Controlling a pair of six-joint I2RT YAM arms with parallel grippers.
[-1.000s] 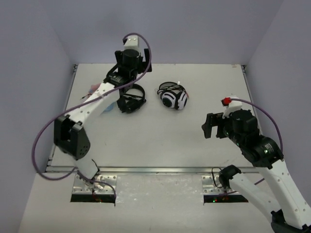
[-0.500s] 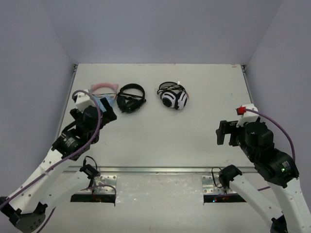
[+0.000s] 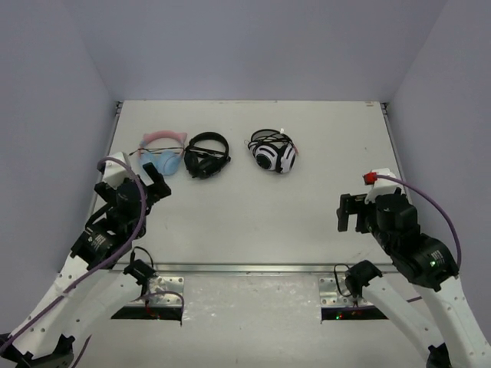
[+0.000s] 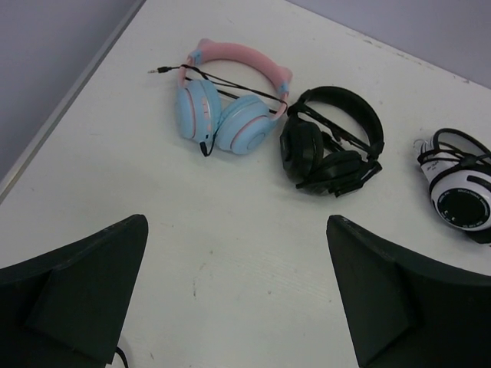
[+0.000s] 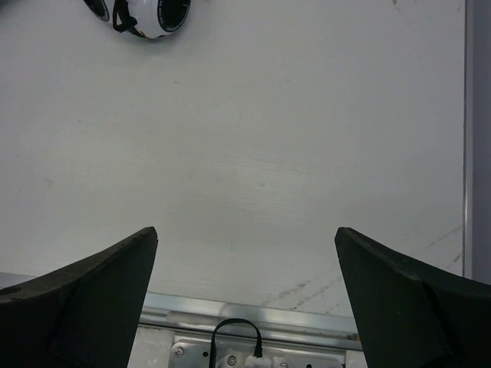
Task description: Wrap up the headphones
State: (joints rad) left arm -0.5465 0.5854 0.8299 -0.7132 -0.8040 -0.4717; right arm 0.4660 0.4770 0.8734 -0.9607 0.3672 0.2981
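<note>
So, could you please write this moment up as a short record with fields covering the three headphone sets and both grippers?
target: white headphones, far centre of the table, thin black cable gathered around the cups
other sets: pink-and-blue cat-ear pair at far left; all-black pair between it and the white one
left gripper: open, empty, above the near-left table
right gripper: open, empty, above the near-right table
contact: neither gripper touches any headphones

A high camera at the near edge looks down over the whole table. Two low wrist cameras face forward; all share the white headphones.
</note>
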